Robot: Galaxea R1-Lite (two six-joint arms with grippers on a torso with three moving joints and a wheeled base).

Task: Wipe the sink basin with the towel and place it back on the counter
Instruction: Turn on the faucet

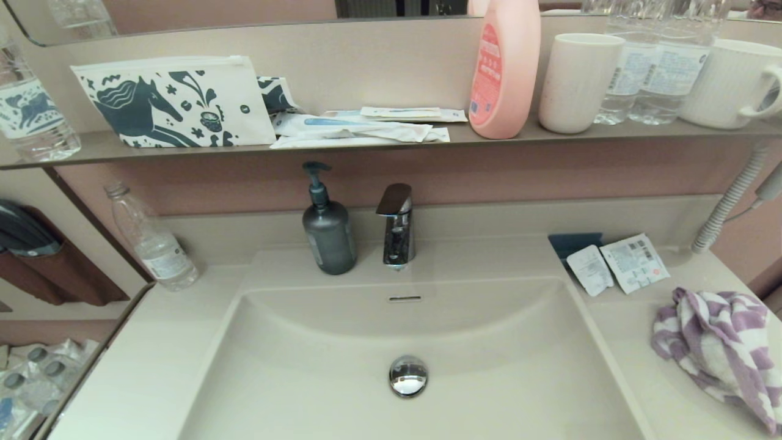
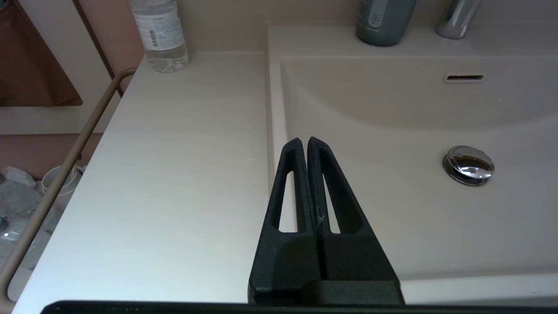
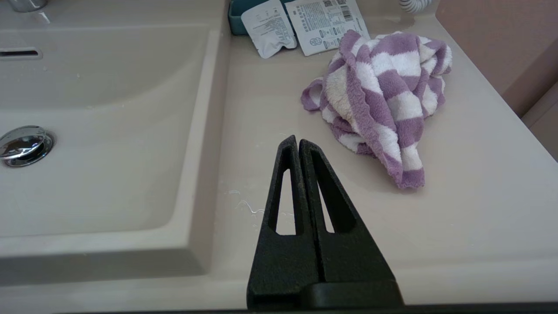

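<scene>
The cream-beige sink basin [image 1: 342, 366] fills the middle of the head view, with its chrome drain plug [image 1: 408, 375] and overflow slot [image 1: 405, 299]. The purple and white striped towel [image 1: 718, 348] lies crumpled on the counter [image 1: 635, 366] to the right of the basin, also in the right wrist view as the towel [image 3: 379, 96]. My right gripper [image 3: 297, 140] is shut and empty, held above the counter [image 3: 457, 209] short of the towel, apart from it. My left gripper [image 2: 304, 140] is shut and empty over the basin's left rim [image 2: 272, 109]. Neither arm shows in the head view.
A grey soap pump bottle [image 1: 328, 232] and chrome tap [image 1: 397, 226] stand behind the basin. A water bottle [image 1: 151, 239] stands at the back left. Two sachets [image 1: 617, 264] and a blue tray [image 1: 574, 242] lie behind the towel. A shelf [image 1: 397, 143] above holds a horse-print pouch [image 1: 171, 104], bottles and cups.
</scene>
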